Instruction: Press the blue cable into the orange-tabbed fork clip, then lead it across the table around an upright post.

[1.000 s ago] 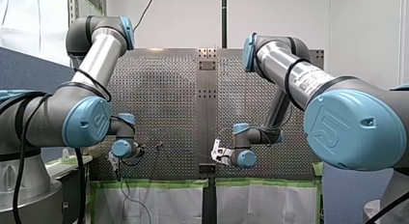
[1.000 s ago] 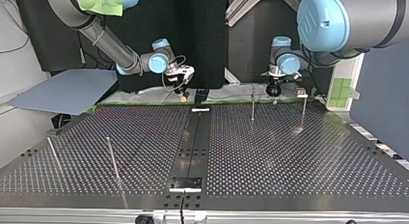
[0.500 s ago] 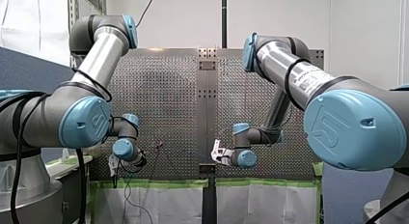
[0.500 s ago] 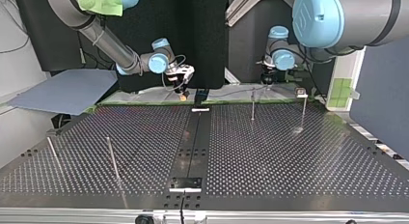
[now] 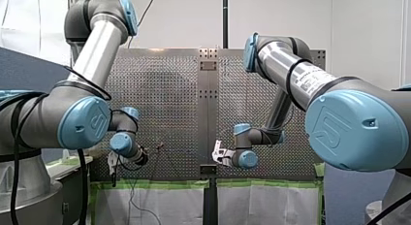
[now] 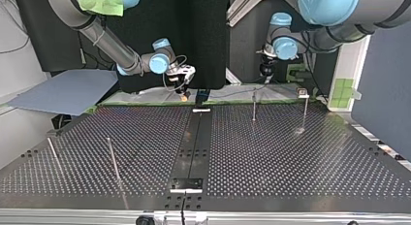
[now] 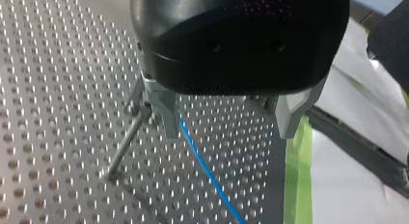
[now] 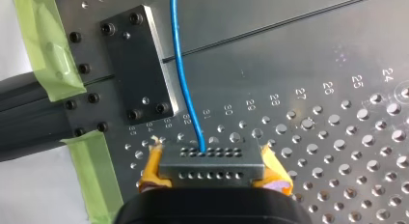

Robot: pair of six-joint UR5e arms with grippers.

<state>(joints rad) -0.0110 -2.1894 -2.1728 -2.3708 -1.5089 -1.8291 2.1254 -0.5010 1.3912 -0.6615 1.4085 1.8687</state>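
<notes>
The thin blue cable [image 8: 182,74] runs over the perforated table into my right gripper [image 8: 211,161], whose yellow pads [image 8: 149,173] are shut on it. In the top view my right gripper [image 6: 183,91] hangs over the table's far edge near the middle. My left gripper [image 7: 226,122] is open, and its metal fingers [image 7: 166,113] hover above the table. The blue cable [image 7: 207,173] lies below them, close to one finger, untouched. An upright post [image 7: 126,144] stands just beside that finger. In the top view my left gripper [image 6: 265,75] is raised at the far right. I cannot make out the orange-tabbed clip.
Two thin posts [image 6: 253,106] [image 6: 305,111] stand at the top view's far right, and two more [image 6: 112,159] stand near its left. A small grey block [image 6: 302,92] sits by the far-right post. Green tape [image 8: 50,55] lines the table's edge beside a black bolted plate [image 8: 137,64].
In the top view my left gripper has risen from the table's far edge and shifted a little to the left. My right arm has stayed still with the cable.
</notes>
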